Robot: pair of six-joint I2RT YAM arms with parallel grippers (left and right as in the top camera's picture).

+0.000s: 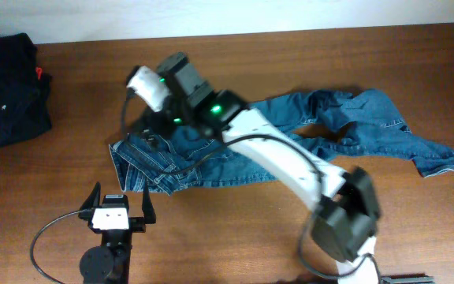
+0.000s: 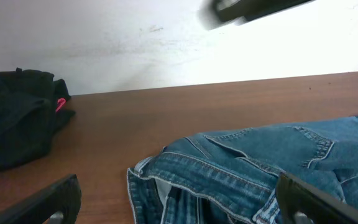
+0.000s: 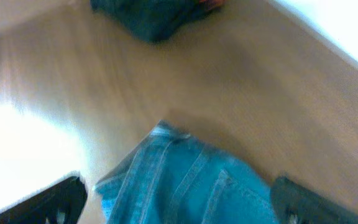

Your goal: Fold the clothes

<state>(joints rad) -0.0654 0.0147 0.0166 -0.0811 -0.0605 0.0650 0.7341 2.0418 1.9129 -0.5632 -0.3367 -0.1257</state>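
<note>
Item one, the jeans (image 1: 381, 118): they lie on the brown table (image 1: 416, 55), crumpled rather than flat. The waistband end is bunched left of centre and the legs trail off to the right, one cuff reaching toward the right edge. Item two, my right claw (image 3: 179, 200): it hangs above the waistband end. Both fingers are spread wide at the bottom corners of its wrist view, with denim beneath them and nothing pinched between them. In the overhead view my right arm (image 1: 282, 162) crosses diagonally over the middle of the jeans, hiding part of them. Item three, my left claw (image 2: 182, 202): it is spread equally wide and empty. It is raised at the near edge of the table, just short of the waistband and not touching it (its wrist view shows the folded waistband and a back pocket close ahead). Item four, a black garment pile (image 1: 6, 87) with a small red tag (image 1: 39, 73) sits at the far left corner, well apart from the jeans.
</note>
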